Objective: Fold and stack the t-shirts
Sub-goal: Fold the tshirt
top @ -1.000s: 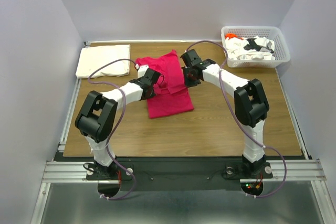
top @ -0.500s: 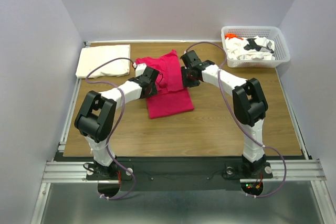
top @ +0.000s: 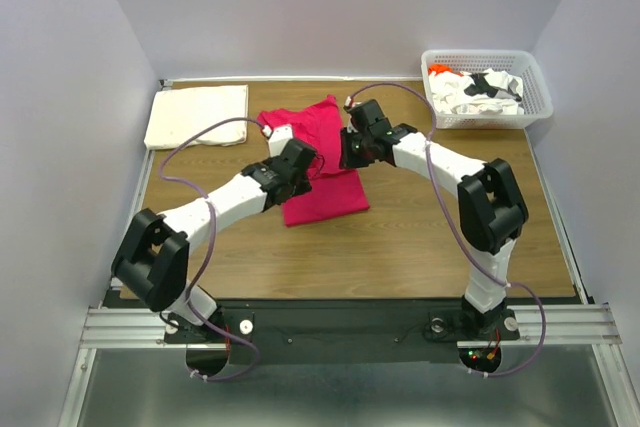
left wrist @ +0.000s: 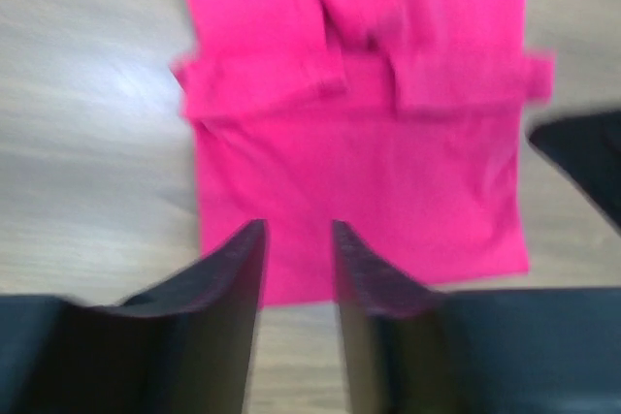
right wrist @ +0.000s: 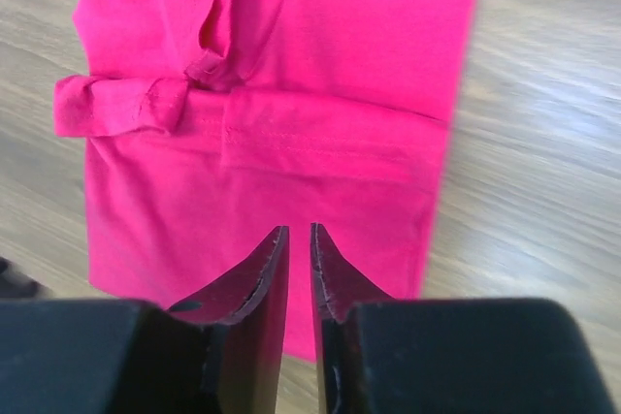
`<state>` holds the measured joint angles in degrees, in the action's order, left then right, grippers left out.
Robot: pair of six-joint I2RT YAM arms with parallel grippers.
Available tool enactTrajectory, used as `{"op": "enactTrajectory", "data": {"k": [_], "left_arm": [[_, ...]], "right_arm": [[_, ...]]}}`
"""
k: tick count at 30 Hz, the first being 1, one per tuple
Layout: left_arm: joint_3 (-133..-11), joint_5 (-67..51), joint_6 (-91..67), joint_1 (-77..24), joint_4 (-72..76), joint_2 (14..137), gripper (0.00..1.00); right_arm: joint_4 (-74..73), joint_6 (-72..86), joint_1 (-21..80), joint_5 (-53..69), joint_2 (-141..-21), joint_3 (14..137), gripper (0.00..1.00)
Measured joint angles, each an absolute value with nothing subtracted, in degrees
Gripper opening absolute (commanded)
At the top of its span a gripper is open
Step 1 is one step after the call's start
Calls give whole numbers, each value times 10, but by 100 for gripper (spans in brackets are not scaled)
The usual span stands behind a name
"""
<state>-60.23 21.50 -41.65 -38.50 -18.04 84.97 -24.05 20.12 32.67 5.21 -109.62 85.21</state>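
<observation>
Left tool (left wrist: 298, 232) slightly parted, right tool (right wrist: 299, 232) nearly clenched, magenta t-shirt (top: 325, 197) lengthwise near-to-far, hem nearest.

Setting reads to us as a robotics lab test cell. Plain pale walls (top: 330, 7) box in the wood-grain tabletop (top: 400, 247) on three sides. Aluminium extrusion rails (top: 330, 325) run along its near and left edges. Two white-and-black arms (top: 490, 207) are bolted at the near edge, trailing loose purple cables (top: 545, 332).
</observation>
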Motion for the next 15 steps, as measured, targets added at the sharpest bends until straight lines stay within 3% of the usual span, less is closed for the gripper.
{"op": "enactTrajectory", "data": {"k": [8,15], "left_arm": [[-588,188,-418,-432,-156,958,31],[-571,175,-418,-437,-136,977,31]], "right_arm": [[-211,204,331,84,-1162,852,16],[-203,205,331,99,-1200,860,16]]}}
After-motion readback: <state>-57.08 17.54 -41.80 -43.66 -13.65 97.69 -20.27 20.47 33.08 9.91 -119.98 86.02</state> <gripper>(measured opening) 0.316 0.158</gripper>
